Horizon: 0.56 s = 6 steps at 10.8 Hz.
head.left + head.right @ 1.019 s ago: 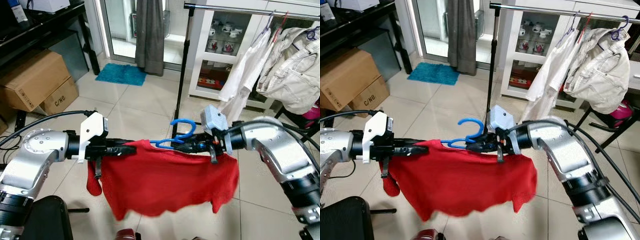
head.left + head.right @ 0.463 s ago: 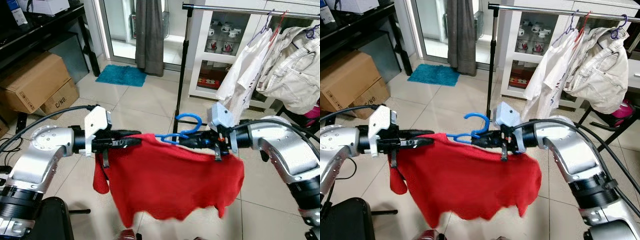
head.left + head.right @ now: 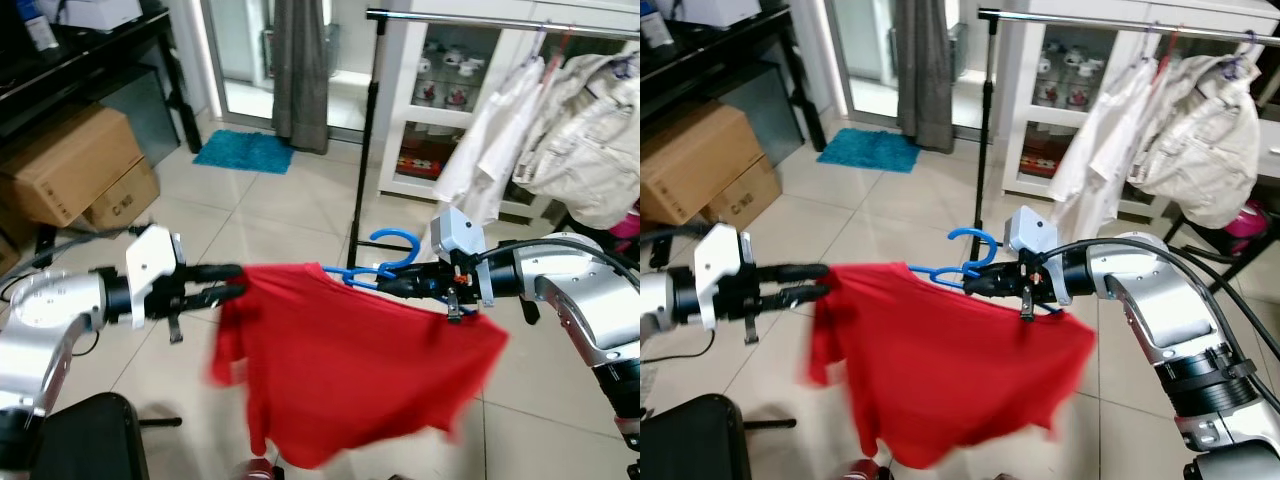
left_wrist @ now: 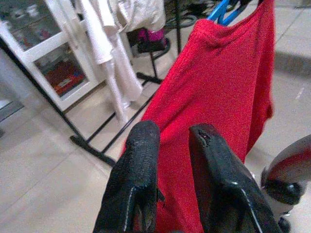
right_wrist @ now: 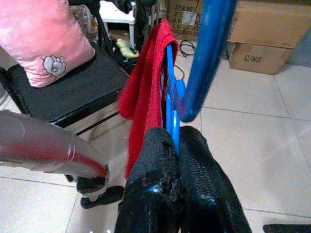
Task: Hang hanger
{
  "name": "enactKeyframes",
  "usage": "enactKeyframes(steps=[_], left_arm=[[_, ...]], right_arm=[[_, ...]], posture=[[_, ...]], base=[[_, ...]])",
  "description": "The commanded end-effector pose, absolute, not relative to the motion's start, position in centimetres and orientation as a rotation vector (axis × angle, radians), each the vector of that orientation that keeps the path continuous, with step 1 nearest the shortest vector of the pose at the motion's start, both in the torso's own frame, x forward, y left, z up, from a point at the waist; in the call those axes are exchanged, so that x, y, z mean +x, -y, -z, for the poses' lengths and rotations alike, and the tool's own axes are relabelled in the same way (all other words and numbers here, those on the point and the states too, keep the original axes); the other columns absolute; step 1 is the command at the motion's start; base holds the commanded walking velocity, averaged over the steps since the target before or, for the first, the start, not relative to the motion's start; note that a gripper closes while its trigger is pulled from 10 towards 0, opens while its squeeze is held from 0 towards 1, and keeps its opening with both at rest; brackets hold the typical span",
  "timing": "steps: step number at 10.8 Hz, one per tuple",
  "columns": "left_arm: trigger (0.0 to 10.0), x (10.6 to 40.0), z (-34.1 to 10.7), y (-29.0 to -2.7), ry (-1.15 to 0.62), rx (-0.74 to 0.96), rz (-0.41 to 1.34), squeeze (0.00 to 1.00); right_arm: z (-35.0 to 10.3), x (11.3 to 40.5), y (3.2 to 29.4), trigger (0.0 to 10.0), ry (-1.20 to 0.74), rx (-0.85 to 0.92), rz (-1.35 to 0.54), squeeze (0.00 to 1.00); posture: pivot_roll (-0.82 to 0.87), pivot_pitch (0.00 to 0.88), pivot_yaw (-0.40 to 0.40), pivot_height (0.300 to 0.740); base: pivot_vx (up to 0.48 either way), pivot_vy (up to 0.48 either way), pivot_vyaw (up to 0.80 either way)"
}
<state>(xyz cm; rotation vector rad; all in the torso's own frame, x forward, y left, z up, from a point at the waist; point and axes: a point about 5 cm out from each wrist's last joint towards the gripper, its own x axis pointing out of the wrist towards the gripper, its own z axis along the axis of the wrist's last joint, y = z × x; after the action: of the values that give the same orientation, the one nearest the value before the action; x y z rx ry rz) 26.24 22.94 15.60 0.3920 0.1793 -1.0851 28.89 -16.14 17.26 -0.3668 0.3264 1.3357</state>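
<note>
left eye view: red shirt (image 3: 360,370) on blue hanger (image 3: 385,262) in right gripper (image 3: 385,285)

Both eye views look forward and down from head height over the two outstretched arms, facing the garment rail (image 3: 480,20) and tiled floor (image 3: 270,215). They share nearly the whole scene, offset sideways. The left wrist view looks along the left gripper (image 4: 167,138) toward the red shirt (image 4: 218,92) close ahead and the white cabinet (image 4: 43,53) beyond. The right wrist view looks along the right gripper (image 5: 176,141) at the blue hanger (image 5: 206,53), very near, facing the cardboard boxes (image 5: 262,29).
</note>
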Motion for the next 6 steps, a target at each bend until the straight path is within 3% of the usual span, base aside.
enactKeyframes(steps=[1,3,4,5,6], left_arm=[[10.0,26.3,-15.7,-23.4,-0.172,0.407,1.052,0.00],[10.0,26.5,-15.4,-23.9,-0.188,0.391,1.017,0.00],[3.9,26.7,-14.9,-24.4,-0.216,0.349,0.979,0.00],[0.0,27.1,-14.1,-24.8,-0.230,0.325,0.948,0.00],[0.0,27.3,-13.8,-24.6,-0.228,0.313,0.952,0.00]], right_arm=[[-18.7,29.2,16.4,0.0,-0.264,-0.391,-1.330,0.00],[-19.2,29.0,16.7,0.0,-0.251,-0.385,-1.329,0.00],[-19.4,28.9,16.7,0.0,-0.244,-0.372,-1.335,0.00],[-19.8,28.8,16.6,0.0,-0.233,-0.359,-1.348,0.00],[-20.0,28.8,16.6,0.0,-0.227,-0.354,-1.354,0.00]], posture=[[-0.03,0.000,0.047,0.740],[-0.04,0.000,0.049,0.740],[-0.04,0.000,0.046,0.740],[-0.05,0.000,0.044,0.740],[-0.05,0.000,0.042,0.740]], base=[[0.000,0.000,0.00],[0.000,0.000,0.00],[0.000,0.000,0.00],[0.000,0.000,0.00],[0.000,0.000,0.00]])
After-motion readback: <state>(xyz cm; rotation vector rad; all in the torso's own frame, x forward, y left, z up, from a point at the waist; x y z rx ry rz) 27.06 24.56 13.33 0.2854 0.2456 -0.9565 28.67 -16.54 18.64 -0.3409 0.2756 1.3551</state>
